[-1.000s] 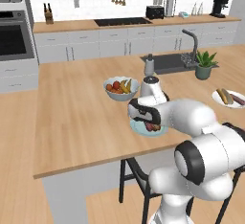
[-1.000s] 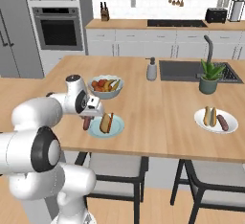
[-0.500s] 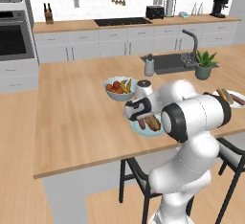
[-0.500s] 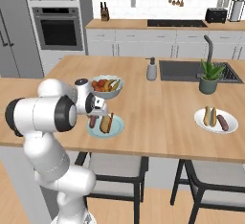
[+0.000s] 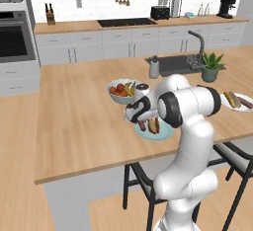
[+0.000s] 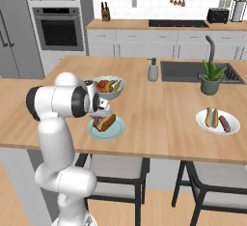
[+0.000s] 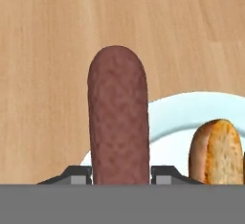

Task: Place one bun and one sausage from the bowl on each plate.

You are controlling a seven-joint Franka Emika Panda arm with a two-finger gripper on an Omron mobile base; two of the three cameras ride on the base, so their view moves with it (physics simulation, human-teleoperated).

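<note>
So the claw (image 7: 119, 177) has a brown sausage (image 7: 118, 122) pinched between its two fingers; in the hand view the sausage runs straight up the middle of the frame from between the finger tips, which sit tight against its sides at the bottom. The far end of it reaches out past the rim of the pale blue plate (image 7: 191, 115) and over bare wood of the desk (image 7: 57, 50).

Lower right of that same frame there's a golden bun (image 7: 215, 149) lying on the plate, just beside the sausage but not touching it. The bun's lower end is cut off by the bottom of the frame.

From the left base view, the claw (image 5: 140, 118) is low over the blue plate (image 5: 153, 135) near the centre of the frame, close to the front edge of the desk. The arm's big white elbow leaves the right side of the plate in view. The fruit bowl (image 5: 121, 91) sits just above and left of it.

Right base view: blue plate (image 6: 106, 128) at centre left with bun and sausage on or over it; can't tell if the sausage is touching the plate. White plate (image 6: 217, 122) far right already carries a bun and a sausage.
</note>
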